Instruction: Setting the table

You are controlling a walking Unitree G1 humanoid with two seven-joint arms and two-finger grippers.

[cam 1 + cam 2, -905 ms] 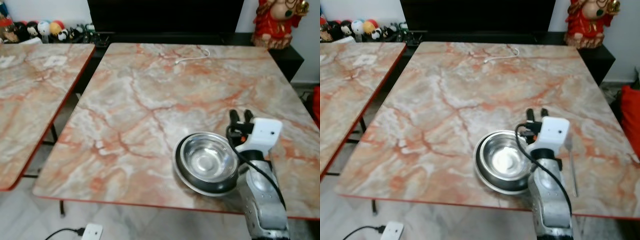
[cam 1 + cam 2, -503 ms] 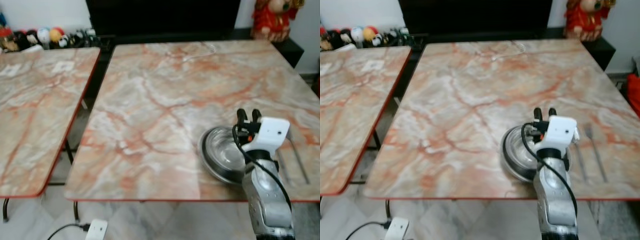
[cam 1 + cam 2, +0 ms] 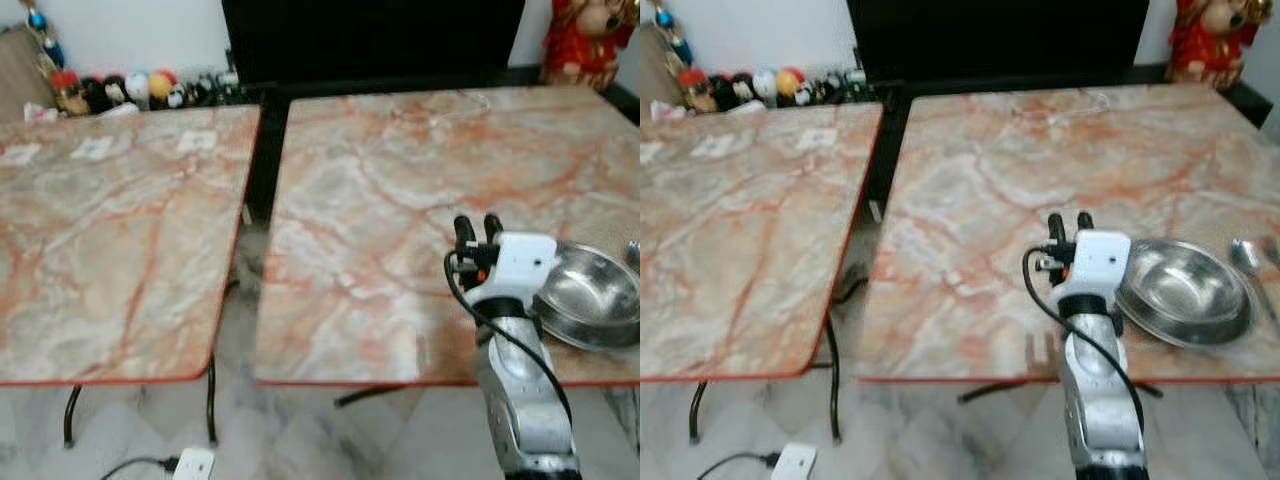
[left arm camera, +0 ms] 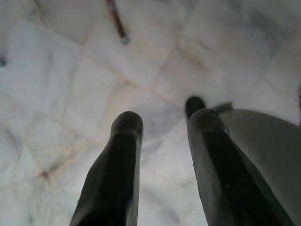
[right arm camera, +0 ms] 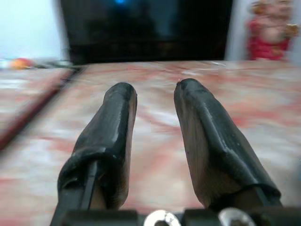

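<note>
Steel bowl (image 3: 1185, 292) sits near bench (image 3: 980, 200) front edge, place setting spot, I judge. Right claw (image 3: 1068, 222) empty, fingers parted, beside bowl. Left claw (image 4: 160, 127) parted, idle over floor.

A red figurine (image 3: 1203, 42) is being seen behind the worktop (image 3: 1020, 190), small toys (image 3: 760, 85) are lying by the wall, the left claw's white casing over the floor.

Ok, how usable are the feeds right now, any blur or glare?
Left eye view: soft all over, bowl glinting at the frame edge. Right eye view: a bit sharper, glare inside the bowl, right claw readable. Right wrist view: fingers sharp, table and background blurred. Left wrist view: left claw over bright, hazy floor.
</note>
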